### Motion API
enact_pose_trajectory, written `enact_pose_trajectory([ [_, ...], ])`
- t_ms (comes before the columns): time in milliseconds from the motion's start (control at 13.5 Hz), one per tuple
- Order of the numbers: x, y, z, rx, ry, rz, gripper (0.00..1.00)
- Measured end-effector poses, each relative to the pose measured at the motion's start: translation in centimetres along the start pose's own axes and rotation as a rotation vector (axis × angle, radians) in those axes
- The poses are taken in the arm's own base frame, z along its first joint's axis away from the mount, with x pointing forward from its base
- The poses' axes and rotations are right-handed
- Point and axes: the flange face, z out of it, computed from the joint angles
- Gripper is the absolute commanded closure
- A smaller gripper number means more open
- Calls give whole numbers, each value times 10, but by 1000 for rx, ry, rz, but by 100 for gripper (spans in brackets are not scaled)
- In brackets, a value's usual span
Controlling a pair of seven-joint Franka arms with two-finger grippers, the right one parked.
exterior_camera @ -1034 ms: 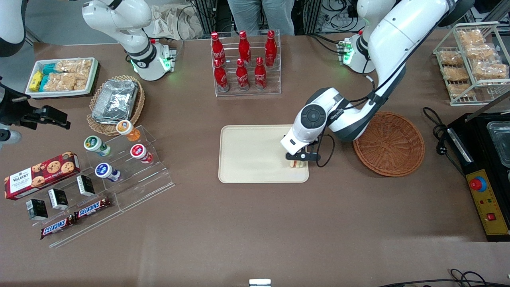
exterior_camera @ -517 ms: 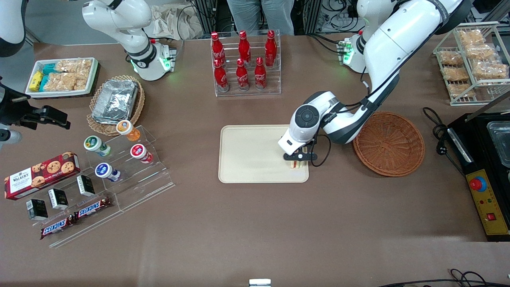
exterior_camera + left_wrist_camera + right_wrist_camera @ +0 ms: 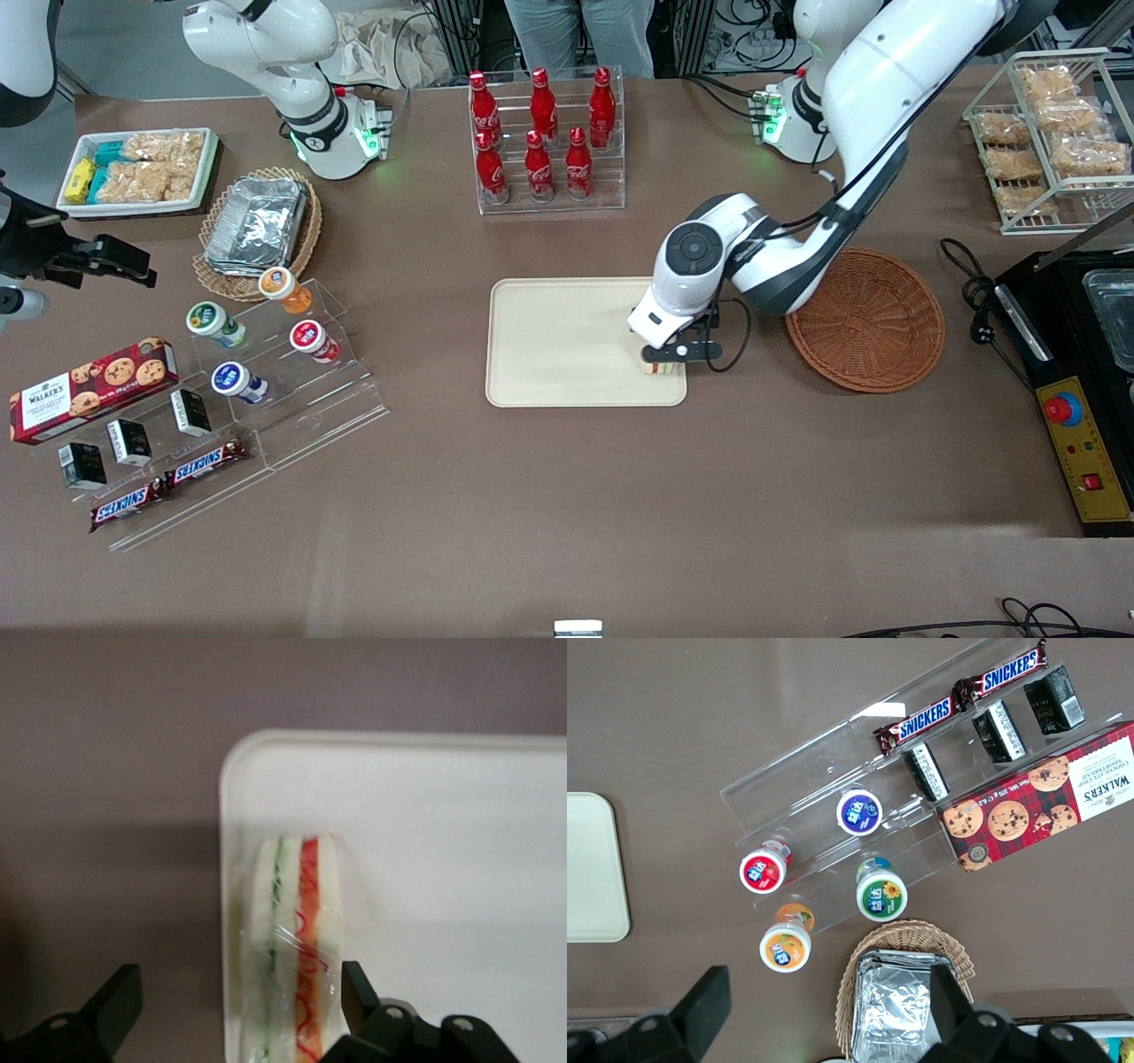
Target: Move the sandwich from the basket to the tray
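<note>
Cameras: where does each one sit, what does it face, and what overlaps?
Front: high, facing both arms; gripper over the sandwich on the tray, basket beside it.
Left wrist: looks down between open fingers at sandwich and tray.
Right wrist: looks down past its fingers at Snickers.
Shared: all see the tray.

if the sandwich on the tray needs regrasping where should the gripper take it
Grip the sandwich across its two flat bread faces, coming straight down from above. It stands on edge at the tray corner, filling stripes up, and the open gripper already straddles it, one finger per bread face.
</note>
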Motion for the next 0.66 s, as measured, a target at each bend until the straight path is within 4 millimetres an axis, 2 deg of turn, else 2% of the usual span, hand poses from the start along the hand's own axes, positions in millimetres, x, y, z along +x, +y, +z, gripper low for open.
enact_pose_trajectory([
  [221,29,-35,-73,-27,46,-122,0],
  [369,45,-58,-118,-43,16,-140,0],
  [517,59,-76,-158,-37,-16,-135,0],
  [664,72,-98,-189,-31,-35,-150,0],
])
